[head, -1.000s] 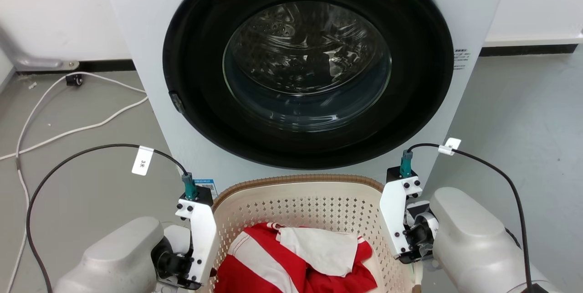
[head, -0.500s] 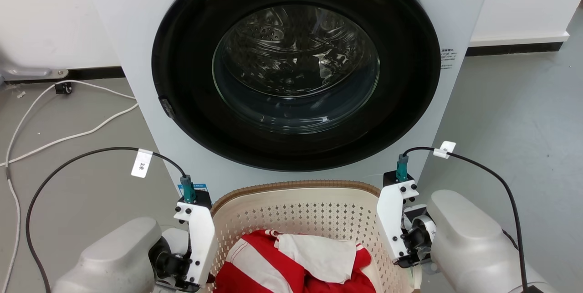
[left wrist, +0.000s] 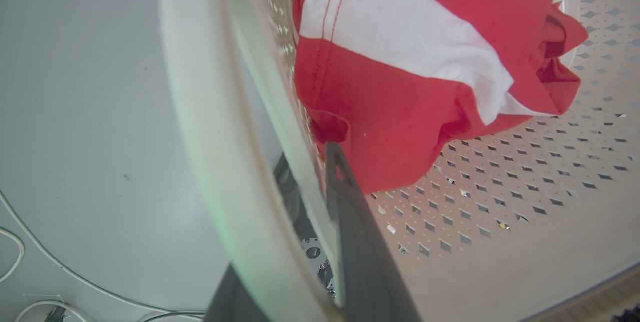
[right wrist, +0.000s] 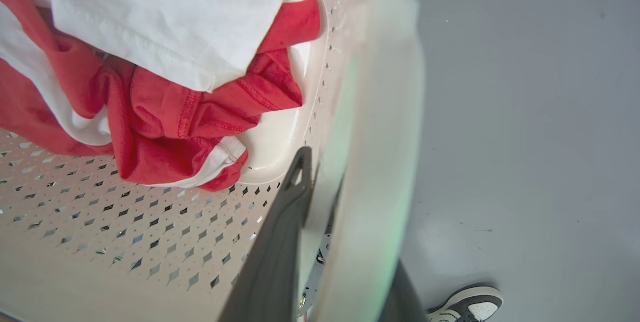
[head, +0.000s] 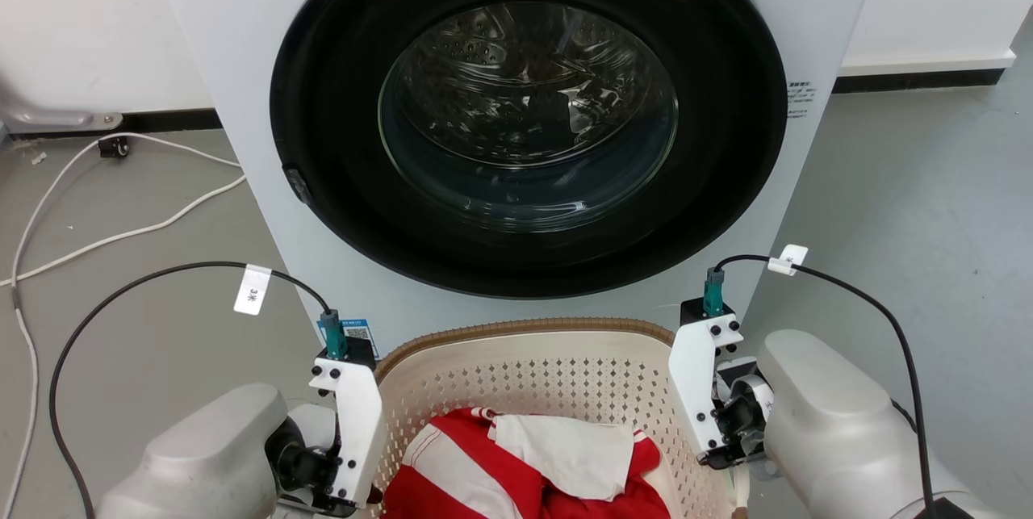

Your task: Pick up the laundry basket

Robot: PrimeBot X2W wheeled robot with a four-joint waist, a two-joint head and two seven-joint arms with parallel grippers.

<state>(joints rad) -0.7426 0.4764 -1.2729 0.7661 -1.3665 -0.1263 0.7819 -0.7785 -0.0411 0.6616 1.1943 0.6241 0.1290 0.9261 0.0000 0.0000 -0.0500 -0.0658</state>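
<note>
The left gripper (left wrist: 310,162) was closed across the white left handle (left wrist: 200,136) of the laundry basket (head: 524,366). One dark finger (left wrist: 360,242) lay against the inside of the perforated wall, and the other ran under the handle's outer lip, mostly hidden. The right gripper (right wrist: 320,172) pinched the right handle (right wrist: 385,136) the same way, its inner finger (right wrist: 275,257) flat against the wall and its outer one beneath the lip. The basket sat between the two pale forearms at the bottom middle of the head view, its brown woven-look rim (head: 524,327) just in front of the washing machine (head: 234,59) and below the round dark door (head: 323,180). Inside it lay a red and white striped garment (head: 468,470) with a white cloth (head: 565,442) on top. Whether the basket's base touched the grey floor (head: 928,204) could not be told. A white cable (head: 121,238) trailed over the floor left of the machine, and a shoe (right wrist: 465,302) stood on the floor near the right handle.
</note>
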